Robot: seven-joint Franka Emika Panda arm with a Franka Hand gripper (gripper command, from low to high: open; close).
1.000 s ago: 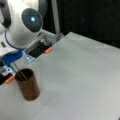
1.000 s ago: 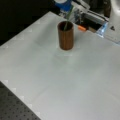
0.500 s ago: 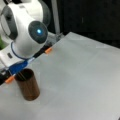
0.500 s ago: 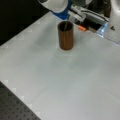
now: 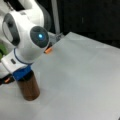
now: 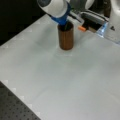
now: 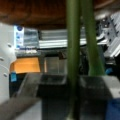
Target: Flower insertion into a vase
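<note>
The white table (image 5: 82,75) filled most of both front views, its pale surface (image 6: 62,85) bordered by a dark perforated strip (image 6: 15,110) at a front view's bottom left. The white robot arm (image 5: 27,42), bearing a round dark cap with a blue light (image 5: 40,36), leaned in from a front view's upper left and entered from the top of a front view (image 6: 53,6). Its blue wrist section (image 5: 22,72) sat directly over the mouth of the vase (image 5: 29,87), a dark brown cylinder standing upright on the table near a front view's lower left; in a front view the vase (image 6: 66,37) stood in the upper middle, with the blue section (image 6: 61,18) dipping into its rim. In the wrist view, the gripper (image 7: 72,86) appeared with its two dark fingers (image 7: 53,87) pressed against a green flower stem (image 7: 73,50), pinching it; a second green stem (image 7: 91,42) ran just beside the first. The brown vase rim (image 7: 37,12) curved across the top of that view. A small orange object (image 5: 48,50) lay on the table beyond the arm.
</note>
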